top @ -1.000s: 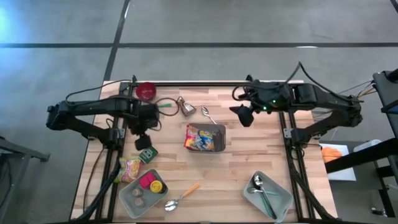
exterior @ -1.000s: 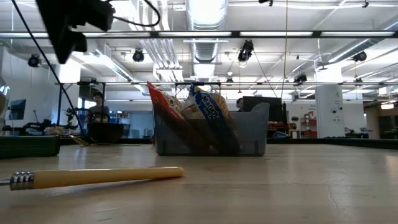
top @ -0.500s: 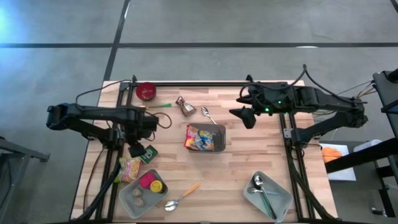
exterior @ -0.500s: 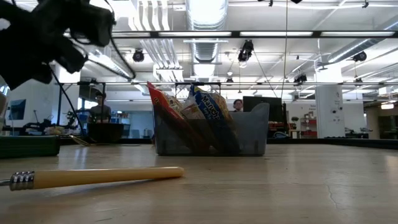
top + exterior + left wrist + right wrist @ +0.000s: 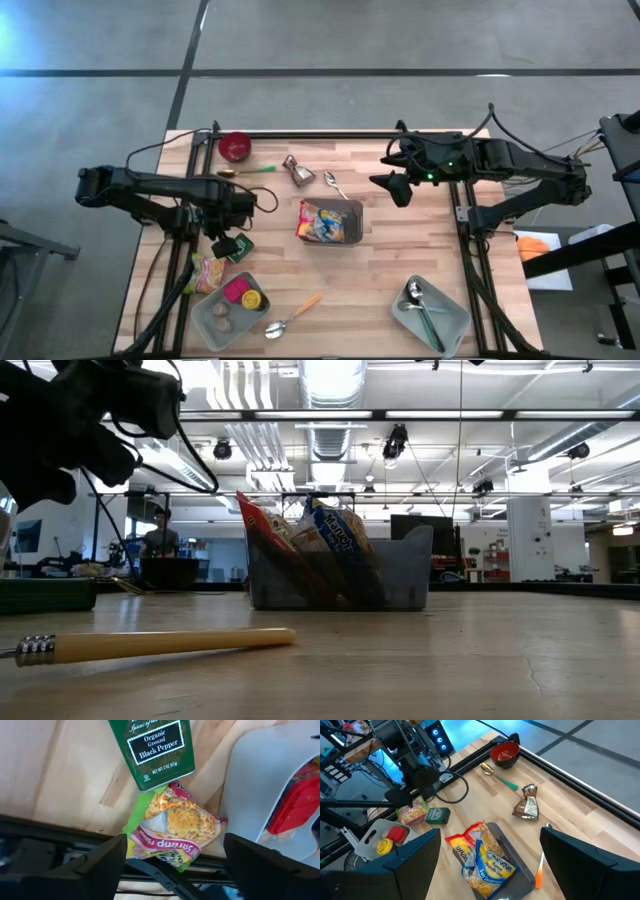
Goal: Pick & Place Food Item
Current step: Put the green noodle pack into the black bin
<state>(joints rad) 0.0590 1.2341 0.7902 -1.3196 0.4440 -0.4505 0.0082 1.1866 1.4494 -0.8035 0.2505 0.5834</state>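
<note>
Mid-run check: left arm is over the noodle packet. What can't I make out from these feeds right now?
- Whether the left gripper touches the shrimp noodle packet: its fingers stand wide apart in the left wrist view, contact unclear.
- Gray tray: cut off by the left wrist picture's edge.
- Low view: only the dark left arm shows; packet out of frame.
- Right gripper: waits raised; nothing between its fingers.

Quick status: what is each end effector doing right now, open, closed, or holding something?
Left end effector: open, holding nothing, over the shrimp noodle packet beside the green black pepper tin.
Right end effector: open, empty, raised above the table.
</note>
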